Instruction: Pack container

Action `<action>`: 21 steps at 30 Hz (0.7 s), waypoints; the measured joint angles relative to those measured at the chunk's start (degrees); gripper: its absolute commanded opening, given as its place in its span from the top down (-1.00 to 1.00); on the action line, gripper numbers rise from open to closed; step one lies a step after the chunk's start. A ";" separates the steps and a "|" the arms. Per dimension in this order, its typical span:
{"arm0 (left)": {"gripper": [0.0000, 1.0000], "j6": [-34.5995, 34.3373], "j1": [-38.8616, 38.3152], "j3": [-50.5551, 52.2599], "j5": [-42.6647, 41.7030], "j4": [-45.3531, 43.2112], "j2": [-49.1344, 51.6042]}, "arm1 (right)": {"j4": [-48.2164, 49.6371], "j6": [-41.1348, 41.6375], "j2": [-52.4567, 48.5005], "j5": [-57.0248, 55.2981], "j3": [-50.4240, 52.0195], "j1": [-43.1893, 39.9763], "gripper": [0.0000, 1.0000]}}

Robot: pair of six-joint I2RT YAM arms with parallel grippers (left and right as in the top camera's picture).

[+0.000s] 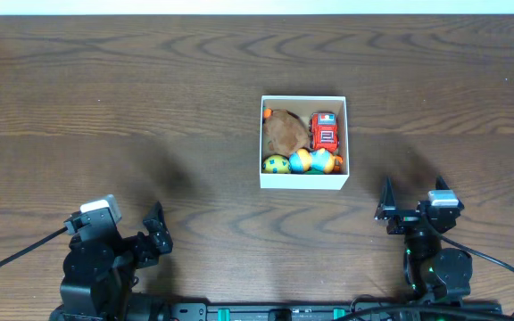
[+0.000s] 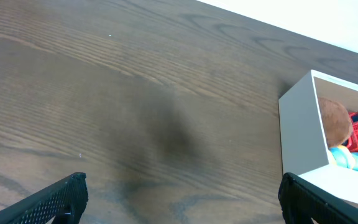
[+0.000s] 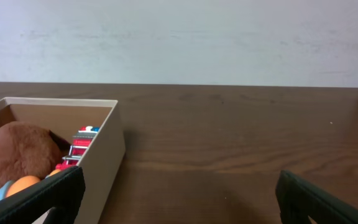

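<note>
Squarely at mid-bench, the container sits flat with its mouth up and its walls parallel to the bench edges; it has no longer side. Inside it are a brown plush, a red truck and coloured balls. The left hand and right hand are spread, well apart from it.

On my left wrist feed the small square white-walled box with brown cardboard inside runs off the right edge, and its wall hides part of the brown plush toy. Overhead, the small round multicoloured toys are clear enough for me to make out as balls.
</note>
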State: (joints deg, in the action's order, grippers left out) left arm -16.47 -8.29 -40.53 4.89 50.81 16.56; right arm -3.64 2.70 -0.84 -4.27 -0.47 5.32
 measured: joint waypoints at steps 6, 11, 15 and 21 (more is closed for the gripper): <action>-0.96 0.00 0.00 0.00 0.00 0.00 0.00 | 0.00 0.00 0.00 0.02 0.00 -0.02 -0.99; -0.96 0.24 0.04 0.00 0.02 0.50 0.00 | 0.00 0.00 0.00 0.02 0.00 -0.02 -0.98; -0.96 0.76 2.75 0.24 0.02 4.81 -0.59 | 0.00 0.00 0.02 0.02 0.00 -0.02 -0.98; -0.96 1.95 6.78 8.85 0.02 -1.22 -9.77 | 0.02 0.00 0.04 0.04 0.00 0.00 -0.98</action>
State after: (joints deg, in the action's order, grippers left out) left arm -14.52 -1.52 -31.68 4.91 49.58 6.79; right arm -3.62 2.70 -0.80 -4.23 -0.47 5.32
